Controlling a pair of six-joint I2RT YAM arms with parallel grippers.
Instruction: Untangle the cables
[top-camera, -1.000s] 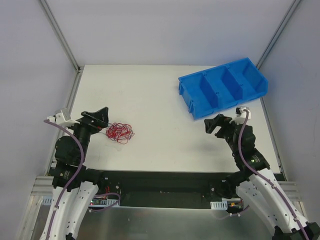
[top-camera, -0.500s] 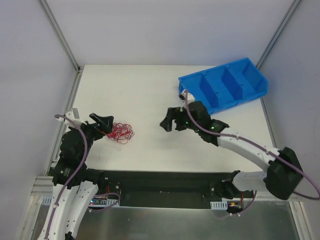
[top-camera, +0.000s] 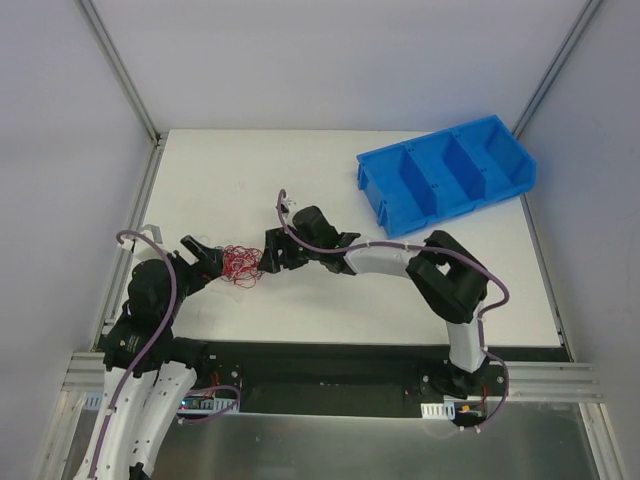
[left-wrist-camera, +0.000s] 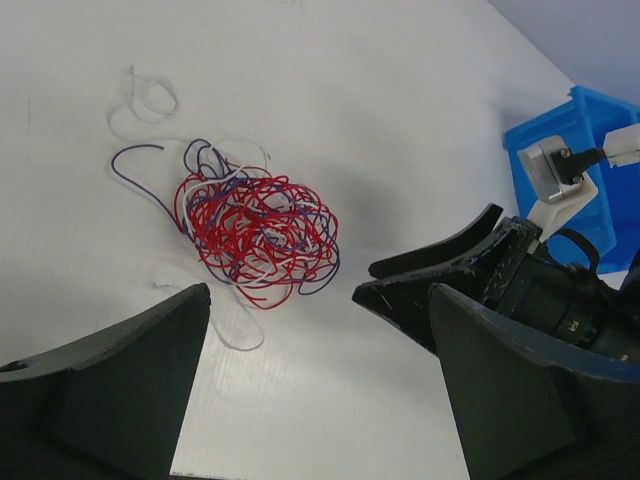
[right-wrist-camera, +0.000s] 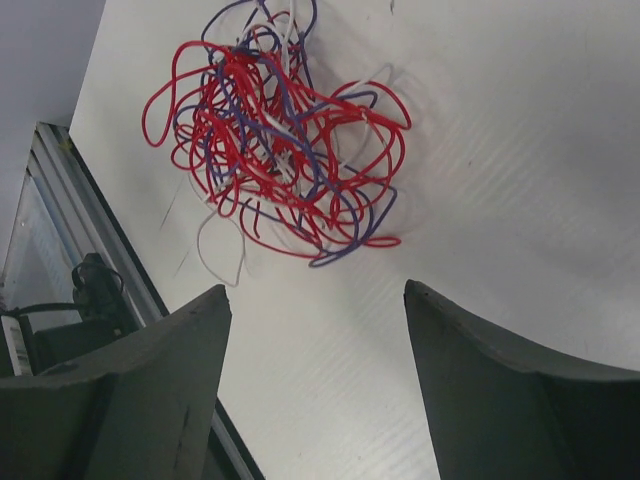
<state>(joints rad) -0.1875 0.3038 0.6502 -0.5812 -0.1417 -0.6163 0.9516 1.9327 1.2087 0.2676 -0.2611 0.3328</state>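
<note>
The cables are a fist-sized tangle of thin red wires with some purple and white strands, lying on the white table at the left. The tangle shows in the left wrist view and the right wrist view. My left gripper is open and empty just left of the tangle. My right gripper is open and empty just right of it, its fingers showing in the left wrist view. Neither gripper touches the wires.
A blue bin with three compartments stands at the back right of the table. The table's near edge lies in front of the tangle, and a metal rail runs along the table's left side.
My right arm has swept far left across the table, from beside the blue bin to the tangle's right side. My left gripper has shifted slightly toward the tangle.
</note>
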